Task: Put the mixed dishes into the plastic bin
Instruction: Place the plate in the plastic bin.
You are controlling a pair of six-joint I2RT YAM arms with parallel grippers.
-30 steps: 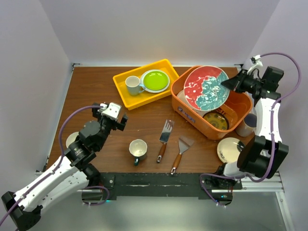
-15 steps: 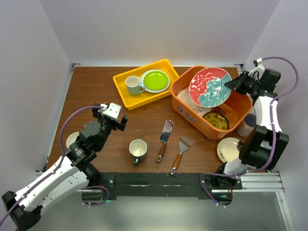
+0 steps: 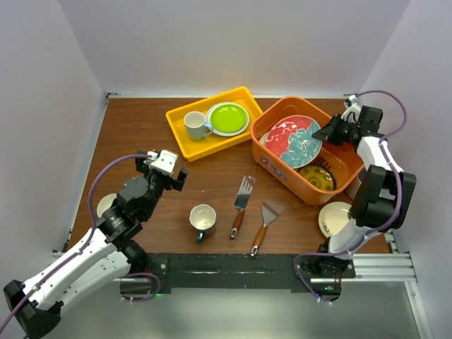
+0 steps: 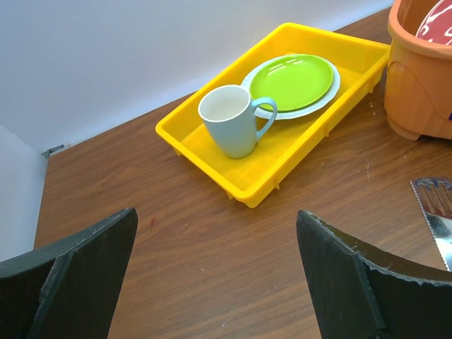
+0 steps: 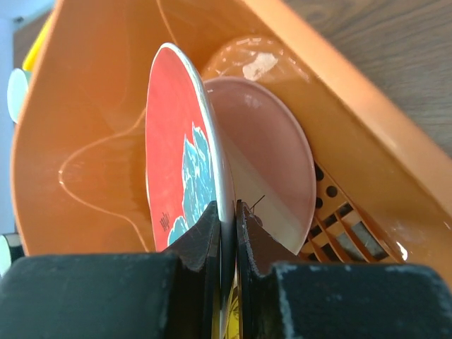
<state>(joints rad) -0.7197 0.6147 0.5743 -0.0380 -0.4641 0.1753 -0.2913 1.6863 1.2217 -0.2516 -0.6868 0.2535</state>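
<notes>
Right gripper [image 5: 227, 217] on red plate [image 5: 176, 141], lower rim hidden

From above the near edge, the top camera overlooks the table [image 3: 141, 134]. The low left wrist view shares its yellow tray [image 4: 205, 164]; the close right wrist view, its orange bin [image 5: 92, 92].

**Layout of the surface [image 3: 138, 131]**

The bin [image 3: 282, 173] is set at the right rear, the tray [image 3: 212, 147] to its left. A tilted plate [image 3: 293, 141] is stood inside the bin beside a second plate [image 5: 272, 162]. Within the tray, a rear mug [image 3: 195, 125] is placed left of a flat plate [image 3: 227, 118]. In front, a near mug [image 3: 203, 220], left spatula [image 3: 242, 201] and right spatula [image 3: 263, 222] are laid in a row.
</notes>
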